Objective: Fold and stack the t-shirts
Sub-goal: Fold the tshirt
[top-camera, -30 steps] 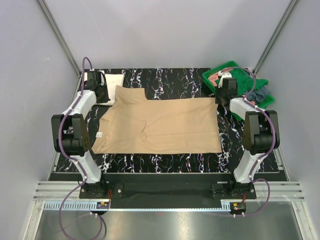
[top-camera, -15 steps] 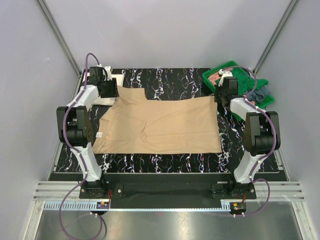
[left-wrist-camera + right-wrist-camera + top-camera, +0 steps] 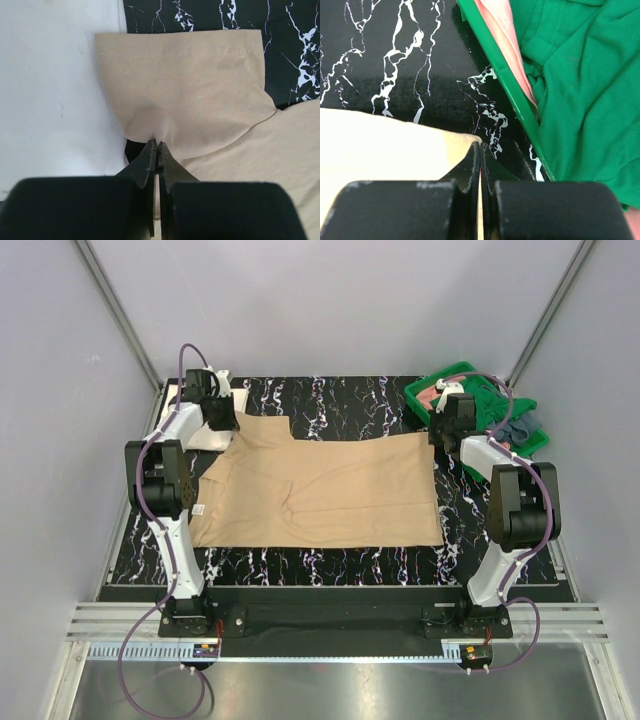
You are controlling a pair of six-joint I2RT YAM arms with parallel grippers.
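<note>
A tan t-shirt (image 3: 320,490) lies spread flat on the black marble table. My left gripper (image 3: 224,418) is shut on the shirt's back-left sleeve (image 3: 185,90), pinching its near edge between the closed fingertips (image 3: 157,146). My right gripper (image 3: 437,436) is shut on the shirt's far right corner (image 3: 395,145), with the jaws closed at the cloth's tip (image 3: 480,146). A cream-white t-shirt (image 3: 55,90) lies folded at the back left (image 3: 238,400), just left of the sleeve. Dark green (image 3: 575,75), salmon-pink (image 3: 505,30) and grey-blue (image 3: 520,428) shirts lie bunched at the back right.
A green plastic tray (image 3: 462,371) at the back right corner holds the bunched shirts; its rim (image 3: 505,85) runs just right of my right gripper. Grey walls and metal frame posts close in the table's back and sides.
My left gripper has moved right and a little back, from over the white shirt to the tan sleeve, and its arm has swung upright. The right arm has not moved.
</note>
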